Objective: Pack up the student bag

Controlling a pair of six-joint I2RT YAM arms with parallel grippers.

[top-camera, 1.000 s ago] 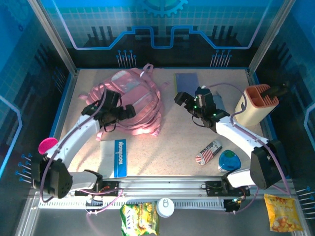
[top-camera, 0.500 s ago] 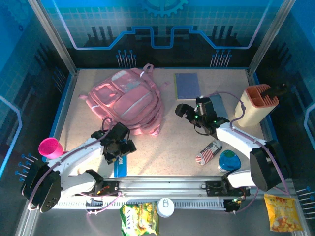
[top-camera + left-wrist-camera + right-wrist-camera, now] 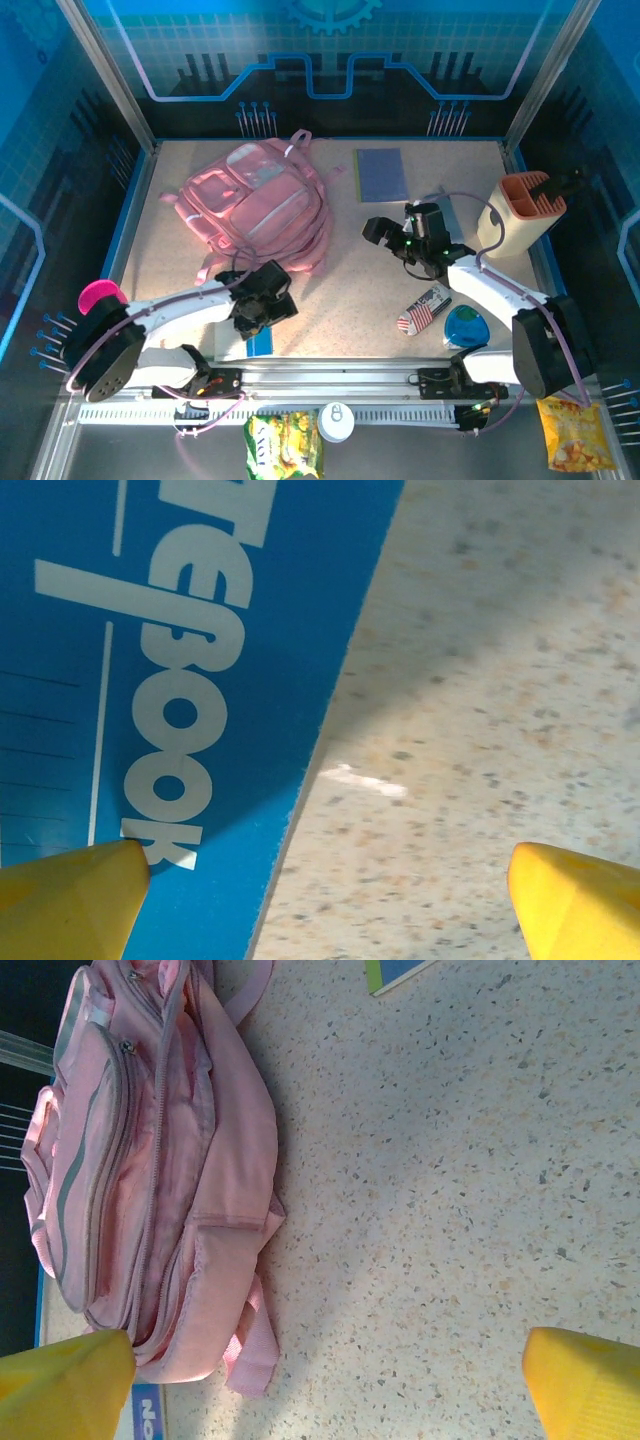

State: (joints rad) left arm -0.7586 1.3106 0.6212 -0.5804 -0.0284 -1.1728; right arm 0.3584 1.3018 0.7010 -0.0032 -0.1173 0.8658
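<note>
Our left pincer (image 3: 320, 890) hangs wide open astride the edge of the blue notebook (image 3: 180, 680). Lying flat on the table (image 3: 480, 680), the notebook may, we judge, slide rather than lift. The right pincer (image 3: 320, 1370) gapes too, empty. The student bag (image 3: 260, 205), soft, pink and slumped flat, lies toward the table's far left, straps splayed.

L pincer (image 3: 325, 895) left bag (image 3: 260, 205), now over blue notebook (image 3: 180, 680).

We see a speckled desk (image 3: 350, 285) carrying a slate-blue book (image 3: 381, 175), a beige-and-orange pen holder (image 3: 520, 215), a flag-patterned case (image 3: 424, 308) beside a blue rounded object (image 3: 465, 327), a blue notebook (image 3: 180, 680), and a pink cup (image 3: 97, 296) by its left edge.
</note>
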